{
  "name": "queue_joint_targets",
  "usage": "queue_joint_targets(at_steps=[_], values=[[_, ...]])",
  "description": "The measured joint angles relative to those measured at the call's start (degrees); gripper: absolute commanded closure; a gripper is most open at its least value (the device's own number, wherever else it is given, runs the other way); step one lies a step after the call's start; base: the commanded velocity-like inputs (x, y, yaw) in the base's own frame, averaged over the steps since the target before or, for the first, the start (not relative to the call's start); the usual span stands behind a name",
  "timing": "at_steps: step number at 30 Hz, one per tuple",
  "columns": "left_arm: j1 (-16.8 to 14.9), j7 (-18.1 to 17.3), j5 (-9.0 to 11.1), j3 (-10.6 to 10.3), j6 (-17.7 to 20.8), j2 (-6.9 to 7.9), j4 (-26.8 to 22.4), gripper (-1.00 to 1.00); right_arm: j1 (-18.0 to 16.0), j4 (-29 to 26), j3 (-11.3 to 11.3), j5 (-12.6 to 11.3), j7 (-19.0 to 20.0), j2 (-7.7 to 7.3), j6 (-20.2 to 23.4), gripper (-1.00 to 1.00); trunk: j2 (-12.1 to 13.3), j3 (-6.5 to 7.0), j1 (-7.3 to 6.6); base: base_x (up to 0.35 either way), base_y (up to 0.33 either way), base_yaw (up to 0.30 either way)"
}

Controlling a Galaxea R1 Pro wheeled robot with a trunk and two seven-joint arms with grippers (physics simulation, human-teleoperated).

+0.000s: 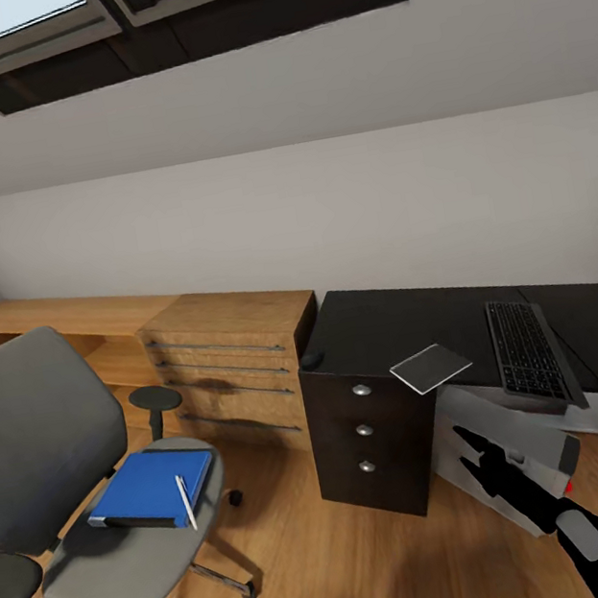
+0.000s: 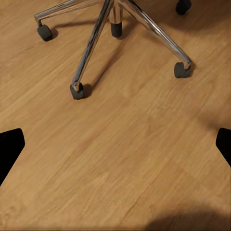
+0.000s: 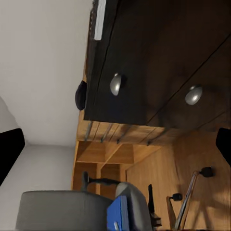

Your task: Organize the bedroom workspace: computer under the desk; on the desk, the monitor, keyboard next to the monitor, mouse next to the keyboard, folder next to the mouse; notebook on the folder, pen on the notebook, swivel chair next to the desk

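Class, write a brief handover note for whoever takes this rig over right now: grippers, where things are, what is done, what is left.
Left gripper: open, empty, above the floor by the chair base.
Right gripper: open, empty, near the desk drawers.
On the desk: keyboard, mouse, a grey pad.
On the chair: folder with pen on it.
Left: folder, notebook, pen, chair.

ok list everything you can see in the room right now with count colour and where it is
swivel chair: one, grey, on the floor to the left
folder: one, blue, on the chair seat
pen: one, white, lying on the folder
desk: one, black, three drawers, against the wall
mouse: one, black, desk's left corner
notebook: one, grey, overhanging the desk's front edge
keyboard: one, black, desk's right part
computer: one, white, on the floor by the desk
wooden drawer unit: one, left of the desk
right gripper: black, jaws apart, before the computer
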Motion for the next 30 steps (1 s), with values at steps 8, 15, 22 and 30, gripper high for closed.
queue_joint_targets(at_steps=[8, 15, 22, 30], values=[[-0.01, 0.0, -0.13, -0.15, 8.4, -0.02, -0.17, -1.0, 0.0, 9.41, 2.72, 8.81, -0.34, 2.19, -21.27, -1.0, 3.19, 1.43, -1.75, -0.004, 0.0, 0.0], [-0.01, -0.17, -0.43, -0.26, 18.93, -0.14, -5.71, -1.0, 0.01, 22.4, 3.87, 19.41, -0.35, 2.63, -41.75, -1.0, 6.0, 2.69, -3.29, 0.0, 0.0, 0.0], [-0.01, -0.16, -0.57, -0.27, 21.13, -0.17, -9.92, -1.0, 0.11, 29.32, 4.0, 23.29, -2.57, 2.6, -48.94, -1.0, 8.81, 3.95, -4.83, 0.0, 0.0, 0.0], [-0.01, -0.18, -0.58, -0.34, 21.65, -0.43, -14.23, -1.0, 0.74, 30.32, 4.34, 32.14, -17.21, 3.04, -49.97, -1.0, 12.02, 5.38, -6.59, 0.0, 0.0, 0.0]])
